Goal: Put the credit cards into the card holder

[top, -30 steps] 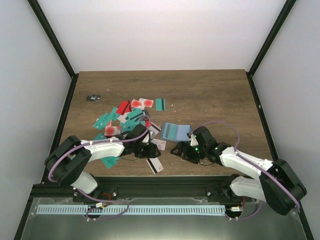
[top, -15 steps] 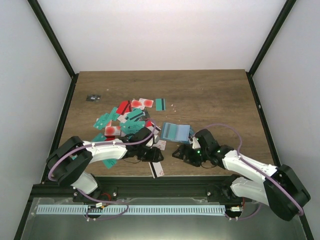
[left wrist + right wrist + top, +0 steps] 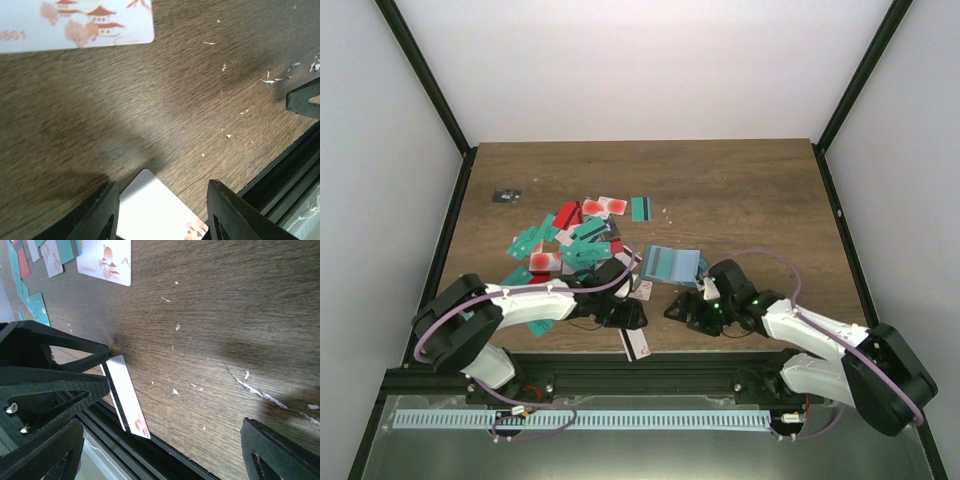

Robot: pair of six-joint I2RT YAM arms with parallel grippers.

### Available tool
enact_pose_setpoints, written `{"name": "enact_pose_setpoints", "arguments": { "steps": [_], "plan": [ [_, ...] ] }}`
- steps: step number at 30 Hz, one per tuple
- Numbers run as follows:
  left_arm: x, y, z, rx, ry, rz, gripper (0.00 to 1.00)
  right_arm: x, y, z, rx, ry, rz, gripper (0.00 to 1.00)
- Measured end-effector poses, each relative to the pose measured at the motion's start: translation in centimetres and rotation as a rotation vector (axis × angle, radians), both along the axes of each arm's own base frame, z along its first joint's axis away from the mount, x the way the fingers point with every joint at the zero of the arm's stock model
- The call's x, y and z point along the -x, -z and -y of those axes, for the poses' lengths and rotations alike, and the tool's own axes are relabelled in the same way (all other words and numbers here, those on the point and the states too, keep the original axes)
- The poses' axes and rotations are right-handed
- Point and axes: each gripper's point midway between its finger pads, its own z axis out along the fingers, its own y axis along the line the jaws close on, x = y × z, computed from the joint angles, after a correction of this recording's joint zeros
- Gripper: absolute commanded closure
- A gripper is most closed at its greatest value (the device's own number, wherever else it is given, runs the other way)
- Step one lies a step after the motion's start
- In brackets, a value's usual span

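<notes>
A loose pile of teal, red and white-pink credit cards [image 3: 570, 238] lies left of the middle of the table. The blue card holder [image 3: 670, 263] lies open and flat just right of the pile. My left gripper [image 3: 625, 318] [image 3: 162, 210] is low at the table's near edge. Its half-closed fingers [image 3: 102, 215] touch both sides of one white credit card [image 3: 636, 344] [image 3: 155, 212] with a black stripe. That card [image 3: 125, 395] sticks out over the edge. My right gripper [image 3: 682, 306] [image 3: 160, 432] hovers close to its right, open and holding nothing.
The black frame rail [image 3: 280, 175] [image 3: 165, 460] runs right along the near edge under both grippers. White crumbs dot the wood. Another white-pink card [image 3: 75, 22] [image 3: 107, 260] lies just beyond the left gripper. A small dark object [image 3: 506, 195] sits at the back left.
My left gripper has slid toward the near edge and slightly right, taking the striped white card with it. The right gripper has shifted a little.
</notes>
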Motion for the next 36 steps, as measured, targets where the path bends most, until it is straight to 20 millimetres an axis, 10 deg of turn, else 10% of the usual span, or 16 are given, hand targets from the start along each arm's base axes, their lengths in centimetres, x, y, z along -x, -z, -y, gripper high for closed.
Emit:
{"name": "enact_pose_setpoints", "arguments": {
  "steps": [14, 24, 36],
  "plan": [
    [-0.9, -6.2, -1.1, 0.054, -0.156, 0.052, 0.38, -0.5, -0.8, -2.3, -0.051, -0.167, 0.052, 0.18],
    [5.0, -3.4, -4.6, 0.064, -0.241, -0.141, 0.38, 1.1, -1.1, -4.3, -0.161, -0.333, 0.036, 0.30],
    [7.5, -1.1, -5.1, 0.108, -0.345, -0.239, 0.40, 1.9, 0.3, -5.7, -0.217, -0.422, -0.018, 0.56]
  ]
}}
